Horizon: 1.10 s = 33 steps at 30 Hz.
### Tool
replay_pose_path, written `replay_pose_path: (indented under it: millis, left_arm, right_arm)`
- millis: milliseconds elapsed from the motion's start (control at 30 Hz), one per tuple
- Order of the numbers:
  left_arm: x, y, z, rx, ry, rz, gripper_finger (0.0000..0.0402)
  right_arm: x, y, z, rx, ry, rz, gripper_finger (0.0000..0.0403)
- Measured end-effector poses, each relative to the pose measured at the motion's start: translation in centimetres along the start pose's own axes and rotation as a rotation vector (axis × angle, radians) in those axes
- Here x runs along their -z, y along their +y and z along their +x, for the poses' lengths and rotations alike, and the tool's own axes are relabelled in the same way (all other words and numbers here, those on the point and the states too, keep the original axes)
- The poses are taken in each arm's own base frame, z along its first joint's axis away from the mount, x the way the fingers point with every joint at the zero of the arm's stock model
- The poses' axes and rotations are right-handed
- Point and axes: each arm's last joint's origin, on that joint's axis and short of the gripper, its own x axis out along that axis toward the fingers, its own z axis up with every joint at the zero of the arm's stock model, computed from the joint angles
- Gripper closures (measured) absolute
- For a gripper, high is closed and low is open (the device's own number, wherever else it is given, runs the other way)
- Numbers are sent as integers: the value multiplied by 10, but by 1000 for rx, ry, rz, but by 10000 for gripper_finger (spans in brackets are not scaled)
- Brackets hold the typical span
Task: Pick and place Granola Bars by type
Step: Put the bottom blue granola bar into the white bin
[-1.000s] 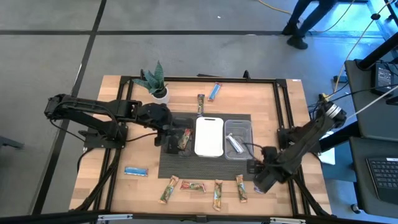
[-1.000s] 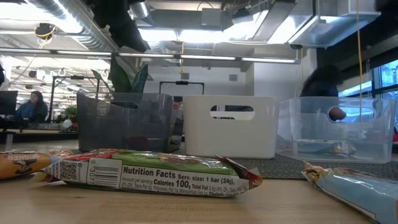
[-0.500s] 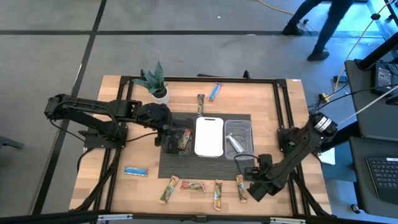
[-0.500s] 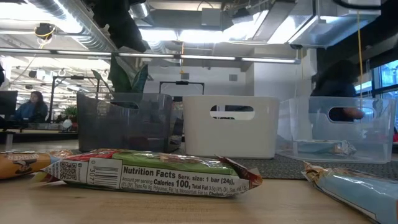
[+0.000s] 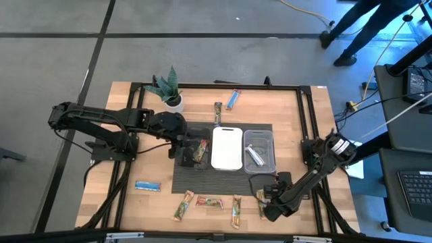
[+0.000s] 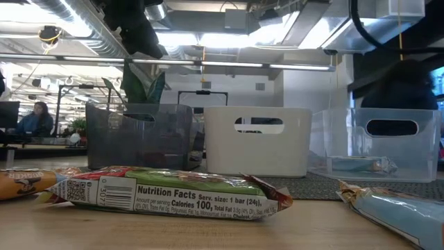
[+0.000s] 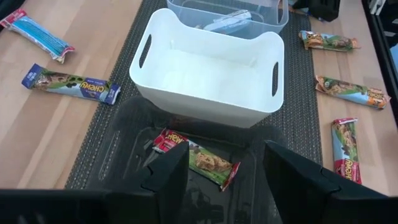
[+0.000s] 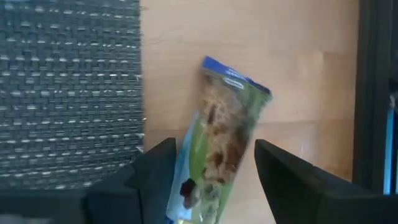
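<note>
While the right end effector (image 5: 268, 206) is descending at the lower right of the high view with its fingers (image 8: 155, 180) spread and gripping nothing, the tan-green granola bar (image 8: 221, 146) is lying flat on the table (image 5: 307, 115) directly between those fingers, just beside the mat (image 8: 68, 87), evidently so that the jaws are straddling its width for a pinch. The left end effector (image 7: 221, 180) is hovering released over the black tray (image 7: 124, 149), where a brown-red bar (image 7: 199, 158) is resting, probably because that type is being collected there.
</note>
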Motion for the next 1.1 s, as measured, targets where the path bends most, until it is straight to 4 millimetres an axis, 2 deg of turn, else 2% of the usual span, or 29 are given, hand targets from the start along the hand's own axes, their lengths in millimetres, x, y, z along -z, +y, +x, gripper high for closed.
replay_pose_path:
  millis: [233,400,533,967,1100]
  left_arm:
    - [0,0,0,0,0,1,207]
    - [0,0,0,0,0,1,206]
    - [0,0,0,0,0,1,207]
    - [0,0,0,-1,0,2,206]
    - [0,0,0,0,0,2,207]
  right_arm:
    - [2,3,3,-5,0,-47,180]
    - [3,3,3,-5,6,68,180]
    - [4,4,3,-15,14,88,186]
    - [6,7,4,-45,29,62,289]
    - [5,5,0,-40,54,36,304]
